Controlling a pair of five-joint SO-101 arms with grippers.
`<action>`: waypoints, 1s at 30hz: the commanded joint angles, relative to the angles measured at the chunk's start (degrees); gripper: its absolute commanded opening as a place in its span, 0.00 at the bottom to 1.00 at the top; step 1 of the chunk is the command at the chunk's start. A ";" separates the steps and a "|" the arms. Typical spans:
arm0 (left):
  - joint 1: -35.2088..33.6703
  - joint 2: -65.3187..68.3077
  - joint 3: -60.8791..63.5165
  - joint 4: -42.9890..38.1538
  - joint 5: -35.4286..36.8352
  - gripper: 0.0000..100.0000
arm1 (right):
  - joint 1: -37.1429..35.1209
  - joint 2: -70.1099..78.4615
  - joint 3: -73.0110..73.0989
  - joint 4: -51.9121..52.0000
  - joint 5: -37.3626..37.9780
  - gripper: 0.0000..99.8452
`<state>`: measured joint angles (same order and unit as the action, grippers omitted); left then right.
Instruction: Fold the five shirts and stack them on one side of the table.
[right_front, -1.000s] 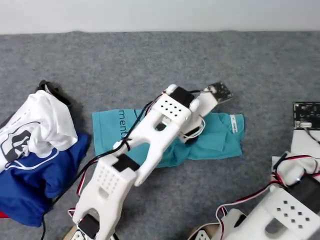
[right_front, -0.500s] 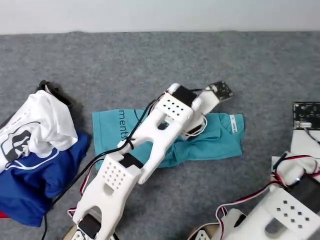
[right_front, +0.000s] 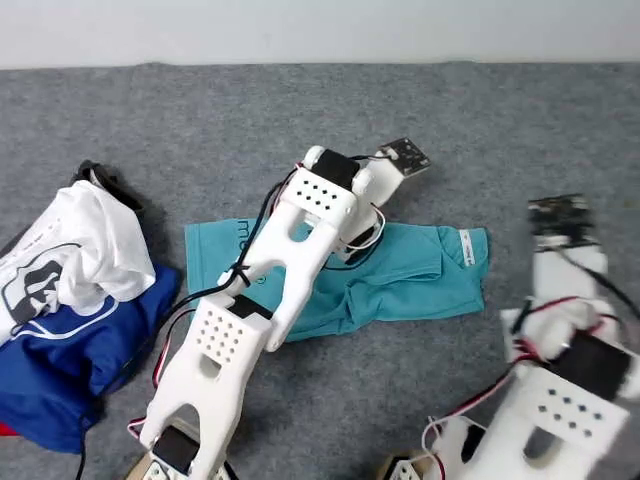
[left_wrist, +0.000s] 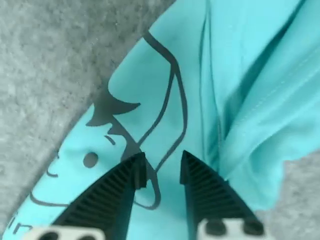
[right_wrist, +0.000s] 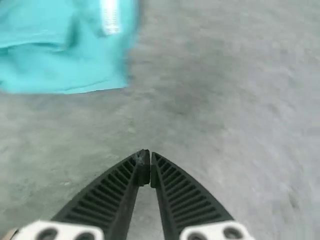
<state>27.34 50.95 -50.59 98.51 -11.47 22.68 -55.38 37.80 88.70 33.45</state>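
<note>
left claw (left_wrist: 159, 167) hung parted over rumpled teal shirt (right_front: 430, 270); right claw (right_wrist: 145, 167) closed above fuzzy grey table (right_front: 200, 130); white shirt (right_front: 85, 240) lay atop blue shirt (right_front: 70, 365).

A single shirt (right_front: 430, 270) lies spread at the centre of the tabletop (right_front: 500, 130). A heap of shirts (right_front: 70, 290) sits at the tabletop's left edge, just beside the single shirt's left end. The left arm (right_front: 290, 270) crosses the single shirt from the near edge, with the left tool (left_wrist: 159, 167) over the cloth. The right tool (right_wrist: 145, 167) is over bare tabletop, near that shirt's right end.
</note>
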 joint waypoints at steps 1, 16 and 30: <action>-1.58 -9.23 -0.84 2.11 1.67 0.07 | -9.01 -0.13 2.11 -1.80 -1.76 0.01; -14.24 -55.82 34.51 1.85 1.49 0.01 | -20.53 32.92 3.52 -25.80 -7.47 0.01; -15.21 -74.73 54.29 1.14 1.58 0.01 | -29.85 54.99 -13.36 -41.19 -7.38 0.01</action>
<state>12.57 -20.35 3.21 99.21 -10.33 -5.54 -3.16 31.74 48.53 26.59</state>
